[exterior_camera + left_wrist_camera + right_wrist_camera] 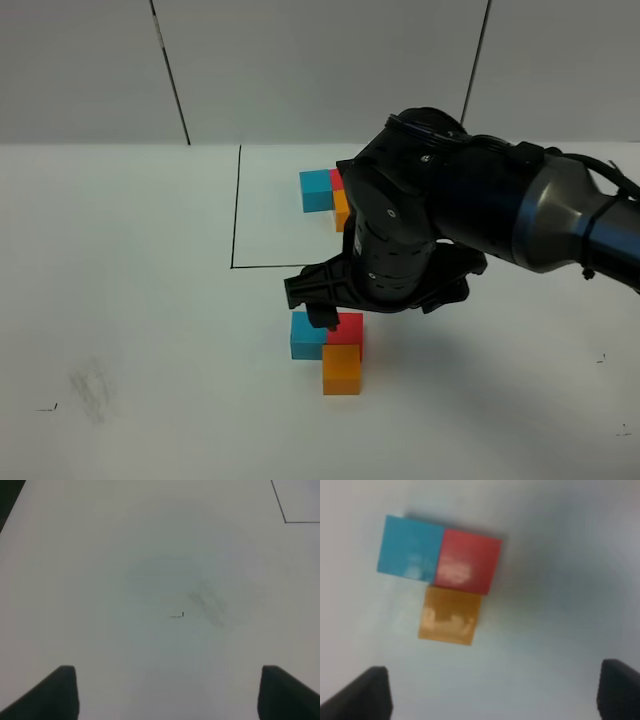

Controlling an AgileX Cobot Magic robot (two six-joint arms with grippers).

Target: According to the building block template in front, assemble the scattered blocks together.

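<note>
White bench [150, 330] carries the blue cube [410, 548], red cube [469, 561] and orange cube [450, 615] joined in an L below the wide, empty right jaws [492, 690], which could knock them apart if lowered; left jaws [167, 690] gape over bare bench.

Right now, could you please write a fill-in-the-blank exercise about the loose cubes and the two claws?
1. The red cube touches the ___ cube on one side.
2. The orange cube sits against the ___ cube.
3. The right claw above the cubes is ___.
4. The left claw holds ___.

Missing words: blue; red; open; nothing
</note>
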